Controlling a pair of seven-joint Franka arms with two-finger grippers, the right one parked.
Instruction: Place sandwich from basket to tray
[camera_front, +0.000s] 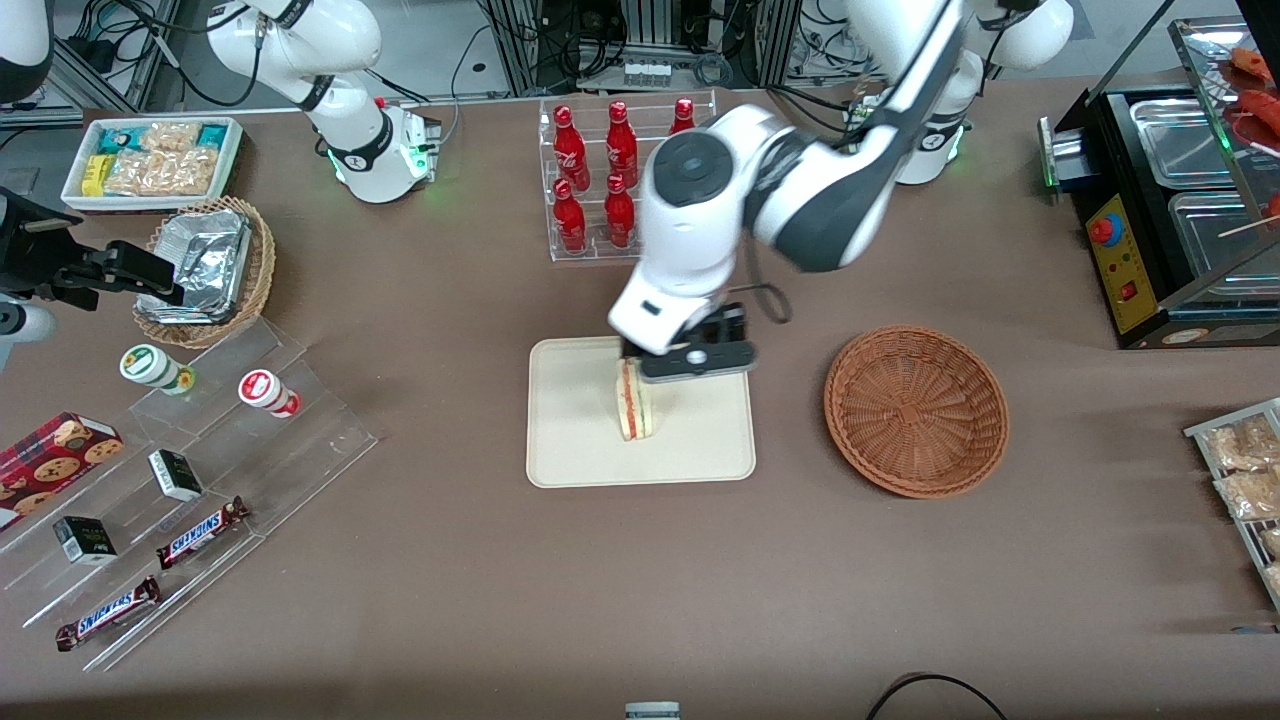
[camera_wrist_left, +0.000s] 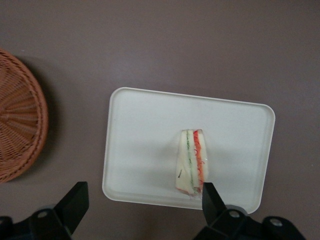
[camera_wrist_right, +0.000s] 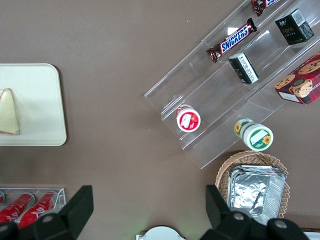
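On the brown tabletop the tray carries the sandwich, standing on edge, basket beside it empty. Gripper hovers above, jaws spread wide, released; looks light and squishy, so I'd pinch the bread faces gently.

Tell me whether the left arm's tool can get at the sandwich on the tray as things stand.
Probably yes. The tool hangs open right above the sandwich, which stands on edge on the tray, with nothing else near it.

Left arm bent low over the table, tool pointing down, fingers spread wide apart.
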